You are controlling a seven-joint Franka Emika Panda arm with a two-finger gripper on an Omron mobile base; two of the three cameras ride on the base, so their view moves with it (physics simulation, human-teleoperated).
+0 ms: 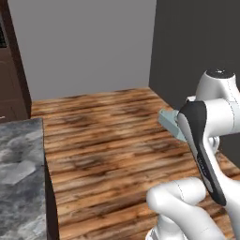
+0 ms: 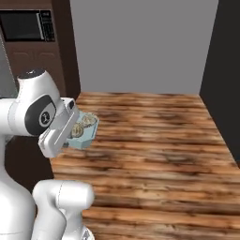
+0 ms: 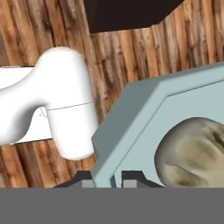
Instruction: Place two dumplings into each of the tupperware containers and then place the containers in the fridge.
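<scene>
gripper [image 3: 105, 178] clamps rim of small pale blue-teal tupperware container [image 2: 84, 132], fingertips [image 3: 131, 177] either side of wall in hand view. container held aloft above wooden floor [image 2: 154, 140], beside white arm. two dumplings [image 2: 79, 127] lie inside; one dumpling [image 3: 192, 153] fills lower right of hand view. left base view shows container [image 1: 169, 123] jutting from behind arm, marble counter [image 1: 21, 178] at left. microwave [image 2: 26, 26] in dark cabinet at upper left of right base view.

Wood plank floor [image 1: 108, 136] runs back to a plain grey wall [image 1: 89, 42]. Grey marble counter [image 1: 21, 178] at the floor's left edge. Dark-wood cabinet [image 2: 37, 61] with a black microwave [image 2: 28, 26] set in its top.
</scene>
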